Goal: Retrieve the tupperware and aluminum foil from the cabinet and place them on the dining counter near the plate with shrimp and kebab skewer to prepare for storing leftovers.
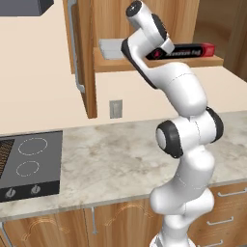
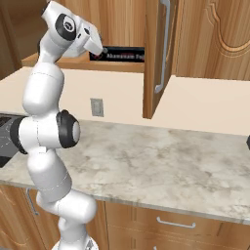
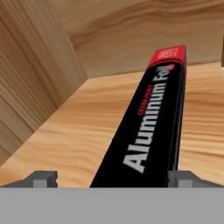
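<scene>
Lying where: the aluminum foil (image 3: 148,118) rests flat on the shelf of the cabinet (image 1: 87,58), its near end reaching down between the two dark fingertips (image 3: 43,178) of the gripper (image 3: 114,179), closer to the right-hand tip in the hand view.
Foil from the base views: the box (image 1: 193,50) lies lengthwise along the shelf board, partly hidden behind the arm's wrist; its black side with a red end also shows (image 2: 122,54) just left of the open door.
Tupperware: a pale grey-white shallow container (image 1: 112,47) sits on the same shelf, to the left of the arm in the left base view, apart from the foil.
Shapes and materials: foil box long, narrow, black with red end and white and red lettering; shelf and walls of light brown grained wood; door wooden with a long silver bar handle (image 2: 163,46).
Below: a marbled beige-grey worktop (image 1: 125,159) with a black cooktop (image 1: 29,164) at its left.
Gripper: jaws spread fully apart, straddling the foil's near end; whether a tip touches the box I cannot tell; nothing clamped.
</scene>
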Controlling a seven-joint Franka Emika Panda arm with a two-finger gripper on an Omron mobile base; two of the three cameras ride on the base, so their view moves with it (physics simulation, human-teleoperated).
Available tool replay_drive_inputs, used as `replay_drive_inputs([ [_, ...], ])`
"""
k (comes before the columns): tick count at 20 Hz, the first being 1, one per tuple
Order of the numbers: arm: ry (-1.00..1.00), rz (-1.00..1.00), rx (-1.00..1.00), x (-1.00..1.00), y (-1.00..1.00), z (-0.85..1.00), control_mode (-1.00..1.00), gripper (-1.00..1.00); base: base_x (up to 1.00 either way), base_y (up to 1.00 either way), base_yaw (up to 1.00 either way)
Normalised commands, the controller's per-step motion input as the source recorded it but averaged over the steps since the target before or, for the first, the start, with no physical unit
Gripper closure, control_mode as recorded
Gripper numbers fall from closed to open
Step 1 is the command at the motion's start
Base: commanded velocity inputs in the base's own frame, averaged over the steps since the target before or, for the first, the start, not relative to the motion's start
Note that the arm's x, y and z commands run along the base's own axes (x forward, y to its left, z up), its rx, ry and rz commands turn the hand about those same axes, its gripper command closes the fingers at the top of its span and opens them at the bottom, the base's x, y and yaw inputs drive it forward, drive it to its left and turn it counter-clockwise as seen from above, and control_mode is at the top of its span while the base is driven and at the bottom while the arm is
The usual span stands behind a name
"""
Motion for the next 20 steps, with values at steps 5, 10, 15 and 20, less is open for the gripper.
replay_drive_inputs([
  [5,0.02,-0.09,0.00,0.17,0.00,-0.60,-1.00,-1.00,0.00,0.00,0.00],
  [10,0.14,-0.06,-0.04,0.00,0.00,-0.82,-1.00,1.00,0.00,0.00,0.00],
  [15,-0.07,0.00,0.00,-0.24,-0.01,0.04,-1.00,1.00,0.00,0.00,0.00],
  [20,-0.41,0.00,-0.13,-1.00,0.38,0.14,-1.00,1.00,0.00,0.00,0.00],
])
